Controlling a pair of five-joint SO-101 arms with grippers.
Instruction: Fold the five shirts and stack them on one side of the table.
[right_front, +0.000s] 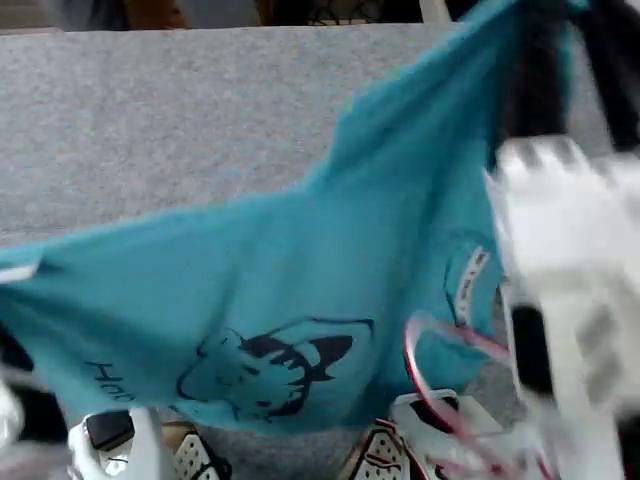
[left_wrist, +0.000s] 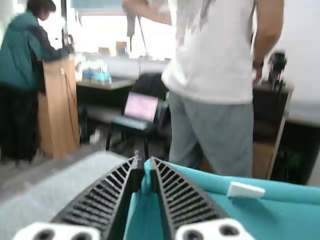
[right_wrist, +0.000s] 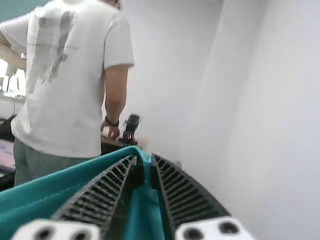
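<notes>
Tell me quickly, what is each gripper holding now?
Left gripper: closed on the teal shirt.
Right gripper: closed on the same teal shirt.

A teal shirt (right_front: 300, 280) hangs spread above the grey table (right_front: 150, 120), seemingly off a blurred arm (right_front: 570, 250).

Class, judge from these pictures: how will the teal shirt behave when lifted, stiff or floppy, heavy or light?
Probably floppy: the teal shirt sags and drapes between the left pincer and right pincer. Likely light, since small edge pinches hold it up.
</notes>
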